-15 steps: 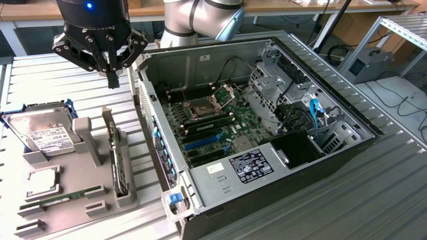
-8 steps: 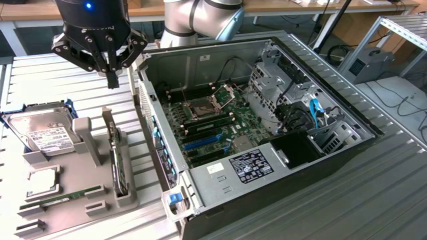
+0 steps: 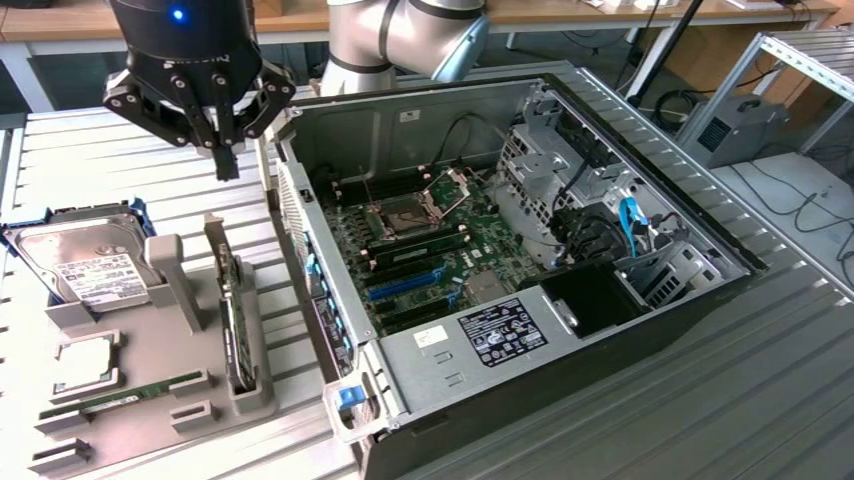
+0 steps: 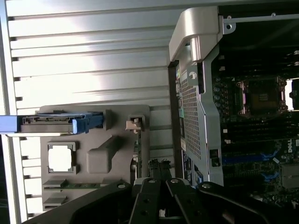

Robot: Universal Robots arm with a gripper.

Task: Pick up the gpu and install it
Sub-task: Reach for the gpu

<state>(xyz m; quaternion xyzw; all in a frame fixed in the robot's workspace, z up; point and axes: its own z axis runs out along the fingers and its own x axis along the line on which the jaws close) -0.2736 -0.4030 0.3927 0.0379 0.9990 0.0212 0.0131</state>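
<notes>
**While the graphics card [image 3: 235, 330] waits in its tray [image 3: 160, 335], nothing is picked up**

Exterior view: your gripper [image 3: 224, 165] hangs clenched and empty above the tray; the computer case [image 3: 400, 130] has no card fitted. Wrist view: the card [image 4: 138, 156] stands on edge just beyond your shut gripper [image 4: 159, 172].

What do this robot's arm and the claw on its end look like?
The arm is a thick silvery-grey tube with rounded joints and a bluish-grey cap on one joint. The gripper is all black: a round body with a small blue light glowing on it, ending in flat jointed link fingers pinned with small silvery bolts. No loose cables show along it.
</notes>
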